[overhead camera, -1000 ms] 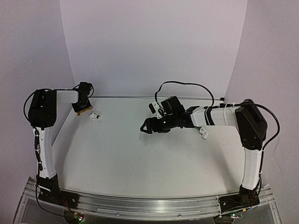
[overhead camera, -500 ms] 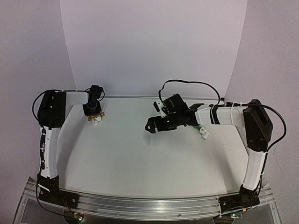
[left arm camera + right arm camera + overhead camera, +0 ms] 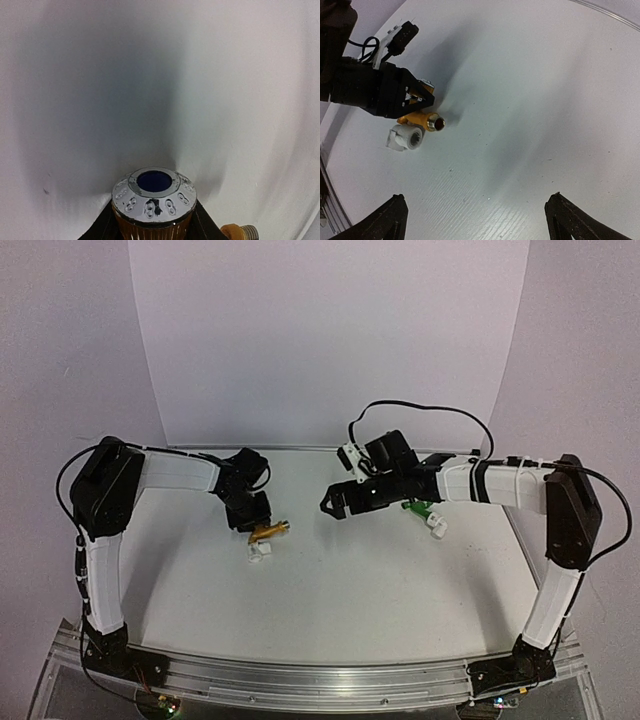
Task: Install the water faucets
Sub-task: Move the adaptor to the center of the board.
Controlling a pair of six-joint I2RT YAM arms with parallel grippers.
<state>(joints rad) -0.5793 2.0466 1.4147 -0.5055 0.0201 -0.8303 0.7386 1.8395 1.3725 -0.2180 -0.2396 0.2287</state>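
My left gripper (image 3: pixel 247 508) is shut on the orange-yellow faucet (image 3: pixel 268 531), left of the table's middle. In the left wrist view its silver-capped knob with a blue centre (image 3: pixel 154 192) sits between my fingers, and the brass threaded end (image 3: pixel 246 231) pokes out to the right. The right wrist view shows the left gripper (image 3: pixel 422 100), the faucet (image 3: pixel 417 119) and a white fitting (image 3: pixel 405 137) against it. My right gripper (image 3: pixel 333 505) hovers open and empty (image 3: pixel 477 197) over the middle. The green faucet (image 3: pixel 420 507) lies partly under the right forearm.
A white fitting (image 3: pixel 258 552) lies just in front of the held faucet. A second white fitting (image 3: pixel 437 527) lies by the green faucet at the right. White walls enclose the back and both sides of the table (image 3: pixel 330 590).
My left arm has swung from the far left corner toward the middle and nearer, carrying the orange-yellow faucet; the white fitting has moved along with it. My right gripper has drifted slightly right.
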